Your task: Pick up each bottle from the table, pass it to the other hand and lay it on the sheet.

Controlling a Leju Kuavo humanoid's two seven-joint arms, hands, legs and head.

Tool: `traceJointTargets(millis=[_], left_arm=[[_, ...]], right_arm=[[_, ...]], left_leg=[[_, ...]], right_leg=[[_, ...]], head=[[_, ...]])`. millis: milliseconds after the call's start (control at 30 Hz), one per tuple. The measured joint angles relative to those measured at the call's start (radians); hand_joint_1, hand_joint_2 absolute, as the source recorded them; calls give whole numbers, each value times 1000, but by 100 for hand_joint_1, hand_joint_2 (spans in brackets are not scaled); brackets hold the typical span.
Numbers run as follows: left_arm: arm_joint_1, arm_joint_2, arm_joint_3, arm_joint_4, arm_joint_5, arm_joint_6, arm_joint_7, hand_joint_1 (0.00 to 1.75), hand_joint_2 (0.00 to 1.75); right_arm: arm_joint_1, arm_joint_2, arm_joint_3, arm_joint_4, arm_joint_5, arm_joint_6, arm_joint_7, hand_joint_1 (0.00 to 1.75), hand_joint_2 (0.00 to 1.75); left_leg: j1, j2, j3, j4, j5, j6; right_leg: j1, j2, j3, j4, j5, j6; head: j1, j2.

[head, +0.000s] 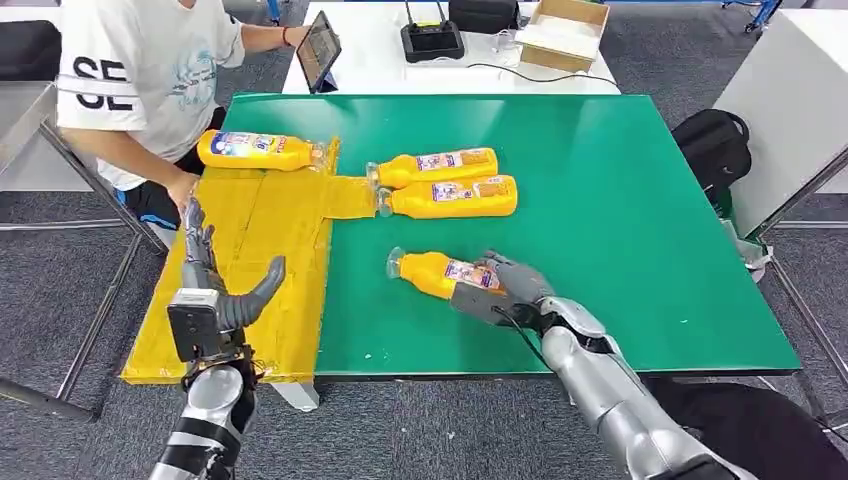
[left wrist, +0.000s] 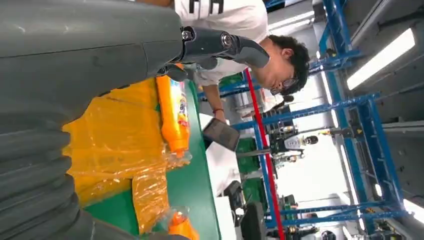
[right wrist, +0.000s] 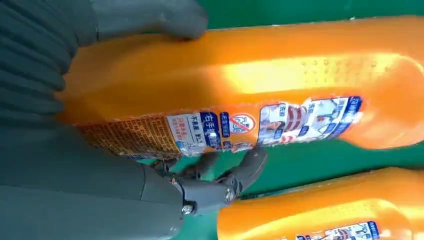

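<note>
In the head view, four yellow bottles lay on the green table [head: 620, 230]. The nearest bottle [head: 440, 272] lay on its side at lower centre of the frame, cap toward the left, and the right hand [head: 505, 293] was wrapped over its base end; the right wrist view showed the thumb on one side of this bottle and the dark fingers [right wrist: 240, 172] curled against the other, so the hand grasped it while it rested on the table. Two more bottles [head: 445, 182] lay side by side at centre frame, their caps at the edge of the yellow sheet [head: 255, 250]. A fourth bottle [head: 255, 150] lay on the sheet's far end, upper left. The left hand [head: 215, 285] stood over the sheet at lower left, fingers spread and holding nothing. A person [head: 140, 70] in a white shirt sat at upper left, one hand at the sheet's edge, beside a tablet [head: 318, 50].
</note>
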Motion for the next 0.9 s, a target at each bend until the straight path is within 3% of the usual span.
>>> traceJointTargets(millis=[733,900], left_arm=[[-22,-2,-8,31,19,-6,0,0,175],[-20,-2,-11,31,24,-4,0,0,175]], right_arm=[[-34,-36,46,29,-136,56,-78,175,175],[45,-20,20,-43,-239,-118,-160,175,175]], left_leg=[[0,0,1,0,0,0],[0,0,-1,0,0,0]], right_leg=[[0,0,1,0,0,0],[0,0,1,0,0,0]], head=[[0,0],[0,0]])
